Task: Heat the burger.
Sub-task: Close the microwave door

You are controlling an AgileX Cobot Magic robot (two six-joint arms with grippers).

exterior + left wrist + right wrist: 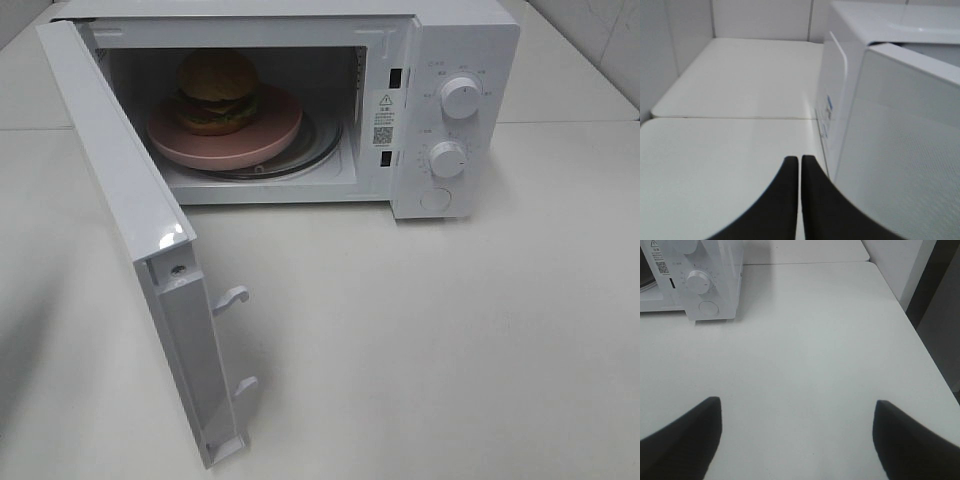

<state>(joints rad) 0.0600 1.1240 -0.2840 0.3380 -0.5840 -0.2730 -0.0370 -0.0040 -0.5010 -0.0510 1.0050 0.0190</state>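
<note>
The burger (217,92), with a golden-brown bun and green lettuce, sits on a round pink plate (262,140) inside the white microwave (455,30). The microwave door (130,210) stands wide open toward the front left. Neither gripper shows in the exterior high view. In the left wrist view my left gripper (799,162) is shut with nothing in it, its dark fingers (782,200) pressed together beside the outer face of the door (900,150). In the right wrist view my right gripper (796,407) is open and empty above the bare table, well off from the microwave's dial panel (702,285).
Two knobs (460,97) and a round button (436,199) sit on the microwave's right panel. Door latch hooks (232,297) stick out from the door's inner edge. The white table (430,350) stretches in front; its right edge (920,340) drops off beside a wall.
</note>
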